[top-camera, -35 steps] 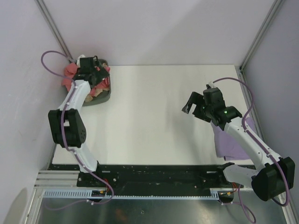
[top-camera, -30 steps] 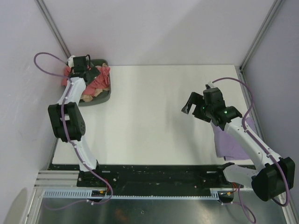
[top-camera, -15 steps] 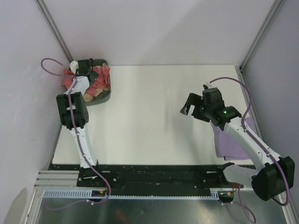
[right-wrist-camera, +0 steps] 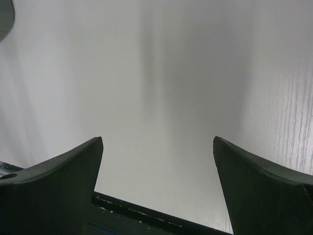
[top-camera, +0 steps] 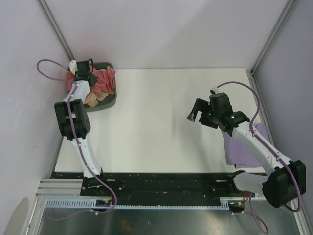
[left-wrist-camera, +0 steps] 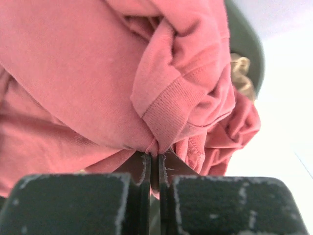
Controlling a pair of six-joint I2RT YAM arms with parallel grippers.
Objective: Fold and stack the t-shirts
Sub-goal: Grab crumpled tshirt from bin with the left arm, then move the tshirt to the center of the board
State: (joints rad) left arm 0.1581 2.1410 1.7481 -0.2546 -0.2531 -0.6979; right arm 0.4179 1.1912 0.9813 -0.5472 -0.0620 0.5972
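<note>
Folding looks barely begun: the left gripper (left-wrist-camera: pixel 154 159) pinches the salmon-red t-shirt (left-wrist-camera: pixel 73 73), bunched with the tan t-shirt (top-camera: pixel 95 99) in the green bin (top-camera: pixel 111 102), the lavender t-shirt (top-camera: pixel 242 147) lies at the table's (top-camera: pixel 156 122) right edge, the right gripper (right-wrist-camera: pixel 157 142) gapes empty, nothing stacked.

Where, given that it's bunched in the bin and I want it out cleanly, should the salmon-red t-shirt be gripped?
Probably at the ribbed cuff fold that juts out of the heap: a firm, layered edge clear of the tan t-shirt. Come in over the bin from its left, jaws across the fold, as the left gripper is, shut on the salmon-red t-shirt below it.
</note>
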